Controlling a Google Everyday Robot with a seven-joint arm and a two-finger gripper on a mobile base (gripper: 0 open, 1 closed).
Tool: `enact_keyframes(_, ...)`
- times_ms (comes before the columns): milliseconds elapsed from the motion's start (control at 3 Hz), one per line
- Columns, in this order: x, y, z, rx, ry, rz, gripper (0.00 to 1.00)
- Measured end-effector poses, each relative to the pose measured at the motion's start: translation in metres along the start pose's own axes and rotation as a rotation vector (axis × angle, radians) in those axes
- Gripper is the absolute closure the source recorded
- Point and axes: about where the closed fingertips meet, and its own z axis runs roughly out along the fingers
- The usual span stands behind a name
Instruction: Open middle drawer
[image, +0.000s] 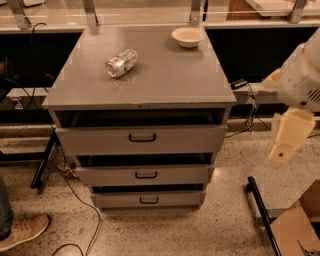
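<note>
The grey metal cabinet has three drawers stacked in its front. The middle drawer has a wide low front with a small black bar handle at its centre. A dark gap shows above its front. The tallest drawer is above it and the smallest drawer below it. My gripper, a cream part hanging from the white arm, is in the air at the right. It is well away from the cabinet, higher than the top drawer.
A crushed can lies on its side and a cream bowl stands on the cabinet top. A person's shoe is at lower left, with cables on the floor. A black bar and a cardboard box are at lower right.
</note>
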Motion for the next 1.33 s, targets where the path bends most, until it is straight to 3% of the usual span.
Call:
enact_keyframes(667,-0.018,0.078,0.152,-0.223,-0.014,-0.092,0.0)
enact_keyframes(1000,-0.018,0.077,0.152,-0.223,-0.015,-0.092,0.0)
enact_keyframes(1333,-0.01,0.078,0.178,-0.238,-0.035,-0.056,0.0)
